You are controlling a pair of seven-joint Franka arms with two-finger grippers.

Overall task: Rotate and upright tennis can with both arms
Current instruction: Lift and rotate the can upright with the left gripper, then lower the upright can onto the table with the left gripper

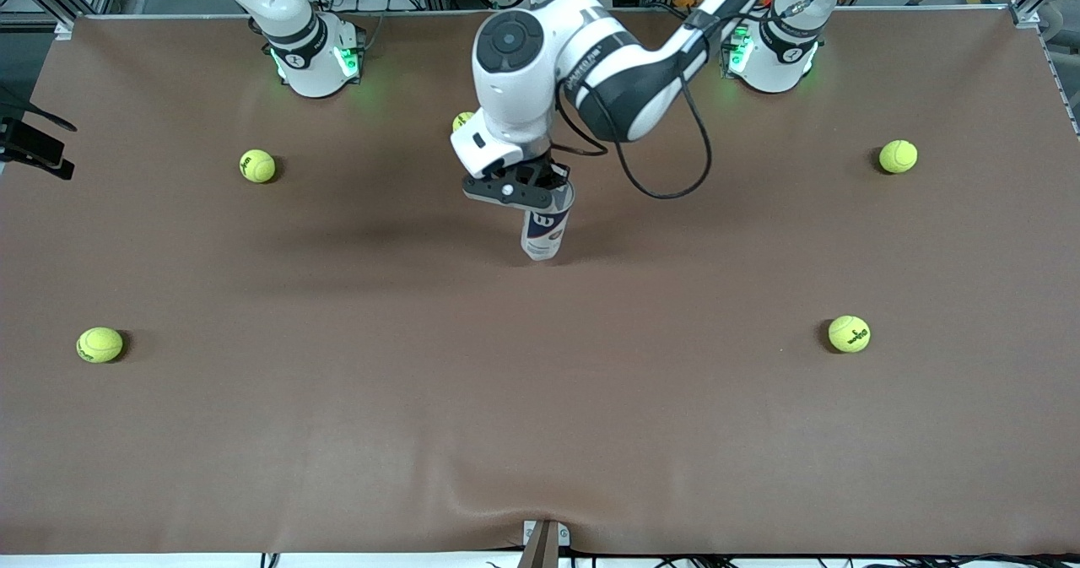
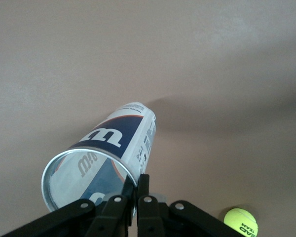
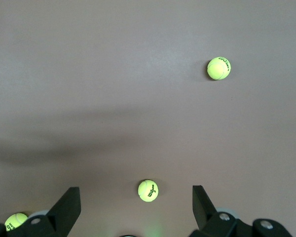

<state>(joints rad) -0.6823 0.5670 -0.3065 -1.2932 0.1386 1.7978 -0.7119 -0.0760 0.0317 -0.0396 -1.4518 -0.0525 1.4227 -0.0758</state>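
Observation:
The tennis can (image 1: pixel 542 232) is a clear tube with a white and navy label. It hangs nearly upright above the middle of the table, open mouth up and closed end down toward the brown cloth. My left gripper (image 1: pixel 553 193) is over it, shut on the rim of the mouth. In the left wrist view the tennis can (image 2: pixel 113 148) leans away from the left gripper (image 2: pixel 137 183), with one finger inside the rim and one outside. My right gripper (image 3: pixel 135 189) hangs high over the table, open, with nothing between its fingers. Its fingers show at the left edge of the front view.
Tennis balls lie scattered on the cloth: two (image 1: pixel 257 165) (image 1: pixel 99 344) toward the right arm's end, two (image 1: pixel 898 156) (image 1: pixel 849 333) toward the left arm's end, and one (image 1: pixel 462 121) half hidden by the left arm's wrist. Three balls (image 3: pixel 148 190) (image 3: pixel 219 68) (image 3: pixel 15 220) show below the right gripper.

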